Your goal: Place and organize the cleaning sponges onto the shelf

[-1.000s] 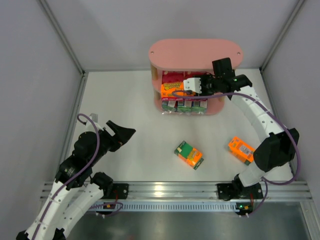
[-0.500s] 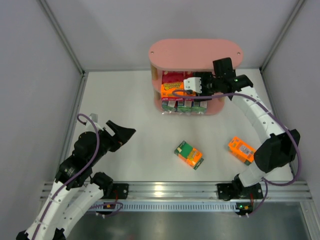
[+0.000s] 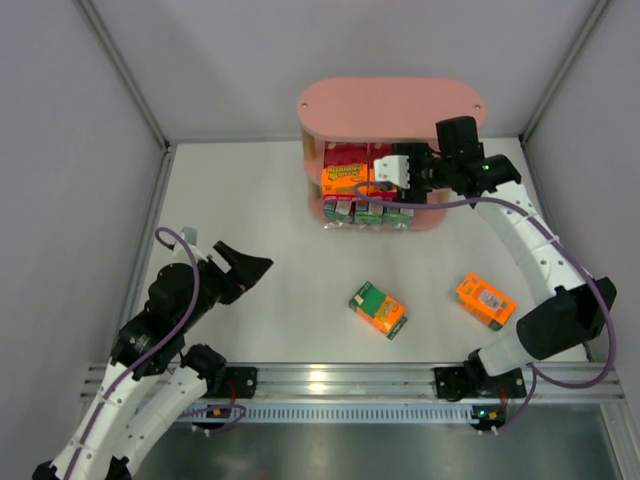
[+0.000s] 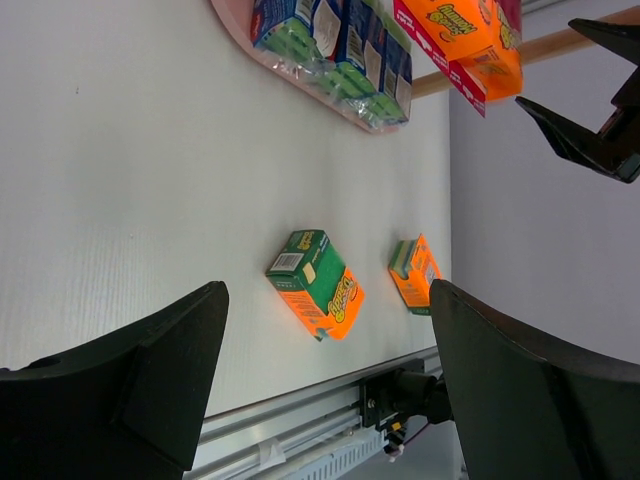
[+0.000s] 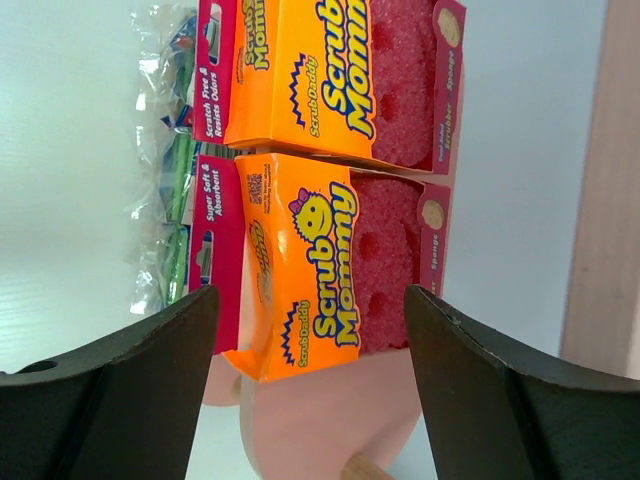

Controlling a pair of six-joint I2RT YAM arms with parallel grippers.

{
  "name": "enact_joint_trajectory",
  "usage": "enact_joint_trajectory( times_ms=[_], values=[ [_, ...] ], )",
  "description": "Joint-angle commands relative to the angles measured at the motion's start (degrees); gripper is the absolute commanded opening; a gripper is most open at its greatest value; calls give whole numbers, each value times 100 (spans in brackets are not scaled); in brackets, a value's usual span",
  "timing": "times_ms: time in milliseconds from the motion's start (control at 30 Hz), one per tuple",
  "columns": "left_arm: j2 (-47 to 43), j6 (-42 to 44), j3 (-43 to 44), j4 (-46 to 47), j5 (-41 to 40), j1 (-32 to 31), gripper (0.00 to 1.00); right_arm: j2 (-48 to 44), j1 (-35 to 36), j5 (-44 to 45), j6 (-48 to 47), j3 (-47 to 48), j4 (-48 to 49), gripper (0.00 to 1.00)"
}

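Observation:
The pink shelf (image 3: pixel 390 100) stands at the back of the table. Two orange-and-magenta sponge packs (image 5: pixel 310 250) lie side by side on its middle board. Blue/green-and-white wrapped packs (image 3: pixel 368 212) line the bottom board. My right gripper (image 5: pixel 308 292) is open just in front of the nearer orange-and-magenta pack, its fingers apart from it on both sides. A green-and-orange pack (image 3: pixel 378 308) and an orange pack (image 3: pixel 485 300) lie on the table. My left gripper (image 3: pixel 250 268) hovers open and empty at the near left.
Grey walls enclose the table on the left, right and back. A pale wooden post (image 5: pixel 600 200) of the shelf stands right of the packs. An aluminium rail (image 3: pixel 340 378) runs along the near edge, by both arm bases.
My right gripper's jaws have opened wider around the orange-and-magenta pack, and the right arm has drawn back a little to the right. The left arm has not moved.

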Motion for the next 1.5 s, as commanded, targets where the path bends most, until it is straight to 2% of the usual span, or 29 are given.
enact_joint_trajectory(
  times_ms=[0,100,133,233,367,433,633,767,933,1067,1333,1467],
  values=[
    [35,161,-110,299,323,26,88,-539,-34,-424,103,-54,21,75],
    [298,328,-277,711,893,17,88,-986,18,-661,620,-99,-84,74],
    [421,372,-330,826,1313,25,88,-1093,27,-749,822,-90,-223,74],
    [922,504,-584,1502,1991,26,88,-1548,62,-1214,1718,-160,-330,73],
    [1755,434,-945,2513,2993,8,87,-2138,62,-1444,3053,-965,-111,74],
    [2160,451,-989,2846,3048,-1,87,-2480,62,-1462,3275,-1536,-58,73],
    [2995,48,-1349,4286,2540,-659,84,-3438,-34,-1364,3883,-3032,610,75],
    [3558,-417,-1639,4929,1890,-1265,83,-3634,-560,-1776,4014,-3358,768,75],
    [4069,-936,-1500,5046,941,-1670,84,-3669,-886,-2076,4085,-3588,909,75],
    [4359,-1323,-1350,5037,484,-1951,84,-3713,-1071,-2244,4103,-3711,970,75],
    [5168,-1737,-1183,5037,130,-2514,74,-3801,-1212,-2349,4068,-3878,997,75],
    [5642,-1860,-850,5046,-63,-2690,63,-3827,-1256,-2393,4032,-3922,988,75]
  ],
)
